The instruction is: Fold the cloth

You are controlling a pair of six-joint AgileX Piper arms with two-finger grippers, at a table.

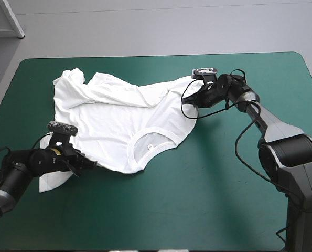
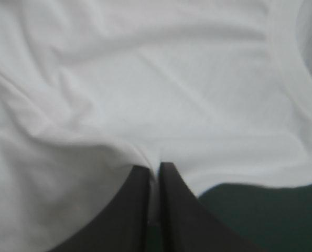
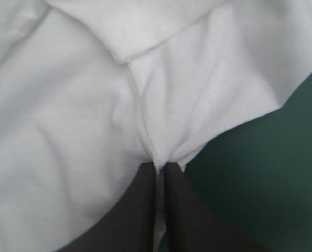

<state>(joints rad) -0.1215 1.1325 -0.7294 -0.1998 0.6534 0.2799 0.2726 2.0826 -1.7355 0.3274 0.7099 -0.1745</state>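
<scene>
So the left claw (image 2: 154,167) and right claw (image 3: 157,165) each pinch a T-shirt (image 1: 119,115) edge. Probably 2 opposite grips to lift it up off the table (image 1: 197,210).

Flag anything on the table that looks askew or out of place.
The T-shirt lies crooked and rumpled. Its far edge is folded over onto itself, and a loose flap sticks out beside the left gripper. No tear or spill shows.
</scene>
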